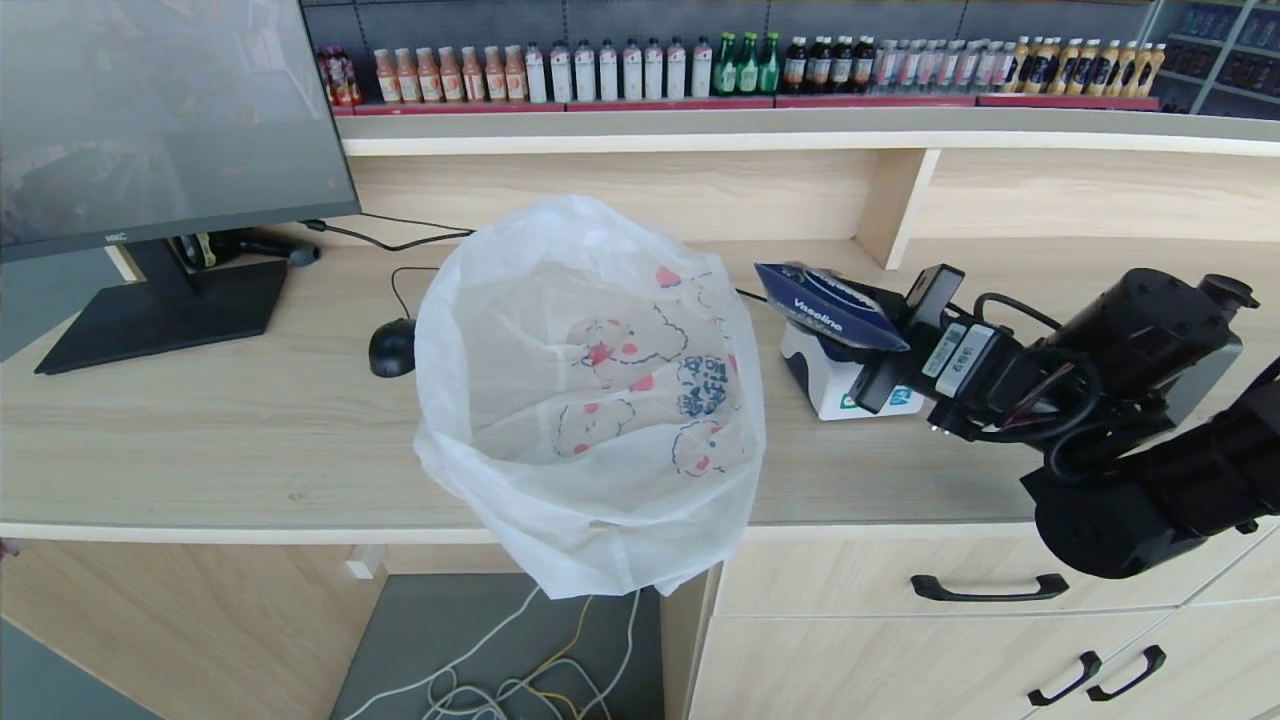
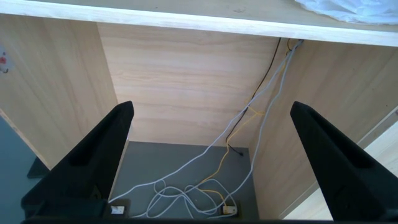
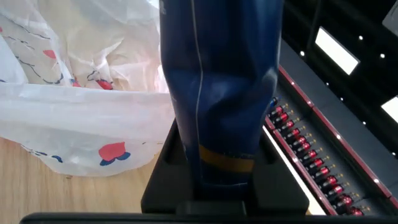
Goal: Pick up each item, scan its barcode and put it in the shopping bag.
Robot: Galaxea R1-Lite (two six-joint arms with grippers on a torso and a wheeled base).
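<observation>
My right gripper (image 1: 885,335) is shut on a dark blue lotion tube (image 1: 830,305), held flat in the air just right of the shopping bag's rim. In the right wrist view the blue tube (image 3: 217,81) runs out from between the fingers toward the bag (image 3: 81,118). The white shopping bag (image 1: 590,400) with cartoon prints stands open at the counter's front edge. A white and blue box (image 1: 835,385) sits on the counter under the tube. My left gripper (image 2: 208,162) hangs open below the counter, facing the cables in the recess.
A monitor (image 1: 150,110) on its stand occupies the counter's left. A black mouse (image 1: 392,347) lies left of the bag. A wooden divider (image 1: 895,205) rises behind the box. Drawers with black handles (image 1: 990,588) sit below right. Cables (image 1: 500,680) lie on the floor.
</observation>
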